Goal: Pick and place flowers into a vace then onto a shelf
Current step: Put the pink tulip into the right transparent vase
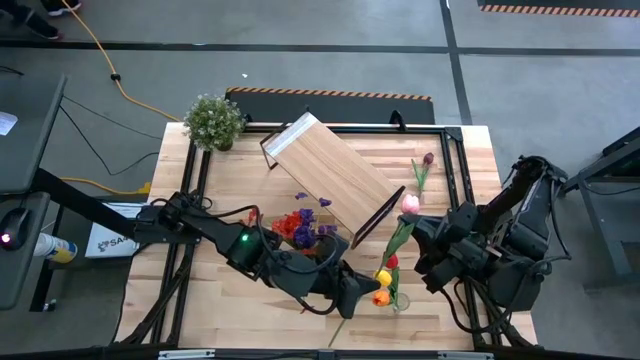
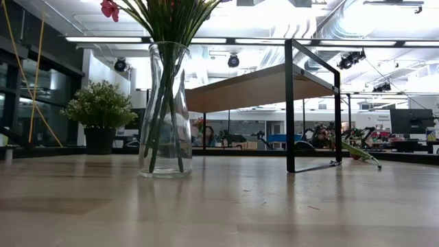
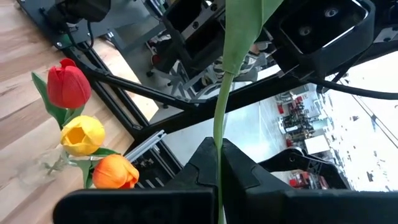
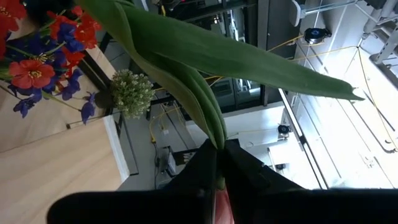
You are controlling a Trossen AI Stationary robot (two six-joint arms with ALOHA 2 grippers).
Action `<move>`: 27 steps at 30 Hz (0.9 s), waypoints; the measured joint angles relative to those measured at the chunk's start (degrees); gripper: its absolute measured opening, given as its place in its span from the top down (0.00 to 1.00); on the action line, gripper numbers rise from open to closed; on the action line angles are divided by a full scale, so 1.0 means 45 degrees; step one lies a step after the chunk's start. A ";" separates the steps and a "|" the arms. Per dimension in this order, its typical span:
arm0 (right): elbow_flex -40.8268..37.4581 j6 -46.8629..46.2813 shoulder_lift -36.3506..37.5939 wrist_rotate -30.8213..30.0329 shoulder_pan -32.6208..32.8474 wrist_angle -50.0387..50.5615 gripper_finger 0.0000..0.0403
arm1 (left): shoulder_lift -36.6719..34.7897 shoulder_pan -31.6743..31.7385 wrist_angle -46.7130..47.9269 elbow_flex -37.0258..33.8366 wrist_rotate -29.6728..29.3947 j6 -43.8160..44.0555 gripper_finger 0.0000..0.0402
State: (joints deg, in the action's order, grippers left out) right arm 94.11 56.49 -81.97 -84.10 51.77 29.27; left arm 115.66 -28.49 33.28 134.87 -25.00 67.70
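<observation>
A pink tulip with long green leaves spans between my two grippers over the table's near right part. My left gripper is shut on its stem, and my right gripper is shut on it near the blossom. A clear glass vase stands upright on the table with red and purple flowers in it. Red, yellow and orange tulips stand in a small glass vase beside my left gripper. A dark maroon tulip lies near the far right corner. The shelf stands slantwise on its black legs. My left gripper pinches the pink tulip's green stem between its two fingers, which lie across it. The hold is on the stem's lower part, and a short end sticks out toward the near edge. From the fingers the stem runs on toward my right gripper. My right gripper pinches the same tulip's stem where the leaves begin, close to the pink blossom. It comes level from the table's right side. The leaves reach out past the fingers toward the vase.
A bushy potted plant stands at the far left corner. Black frame rails run along the table's sides. The shelf's board stands well above the tabletop, with open room under it. Bare planks lie near the near left edge.
</observation>
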 joint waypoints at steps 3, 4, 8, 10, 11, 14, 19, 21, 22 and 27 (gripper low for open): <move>0.0000 0.0010 0.0000 -0.0043 0.0000 0.0002 0.96 | 0.0000 0.0000 -0.0020 0.0000 -0.0032 0.0001 0.92; 0.0000 0.0005 0.0000 -0.0060 0.0000 0.0002 0.96 | 0.0000 0.0000 -0.0029 0.0000 -0.0037 0.0005 0.92; 0.0000 0.0024 0.0000 -0.0447 0.0005 0.0277 0.96 | -0.0005 0.0010 -0.0059 0.0000 -0.0091 0.0005 0.92; 0.0000 0.0020 0.0000 -0.0532 0.0009 0.0430 0.96 | -0.0005 0.0013 -0.0101 0.0000 -0.0110 0.0010 0.92; 0.0000 0.0029 0.0000 -0.0537 0.0010 0.0435 0.96 | -0.0010 0.0010 -0.0124 0.0000 -0.0105 0.0010 0.92; 0.0000 0.0034 0.0000 -0.0560 0.0010 0.0502 0.96 | -0.0015 0.0010 -0.0160 0.0000 -0.0090 0.0012 0.92; 0.0000 -0.0514 -0.0015 -0.0884 -0.0119 0.0885 0.96 | -0.0019 0.0011 -0.0195 0.0000 -0.0083 0.0109 0.92; 0.0000 -0.0651 -0.0015 -0.0888 -0.0251 0.1346 0.96 | -0.0024 0.0015 -0.0229 0.0000 -0.0083 0.0170 0.92; 0.0000 -0.0661 -0.0015 -0.0872 -0.0272 0.1542 0.96 | -0.0024 0.0018 -0.0242 0.0000 -0.0034 0.0218 0.92; -0.0039 -0.0898 -0.0015 -0.0838 -0.0272 0.1851 0.89 | -0.0024 0.0011 -0.0505 0.0000 0.0241 0.0253 0.92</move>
State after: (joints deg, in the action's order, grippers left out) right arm 93.93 52.45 -82.04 -87.88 50.54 37.60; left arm 115.55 -28.44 31.00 134.87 -23.92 68.84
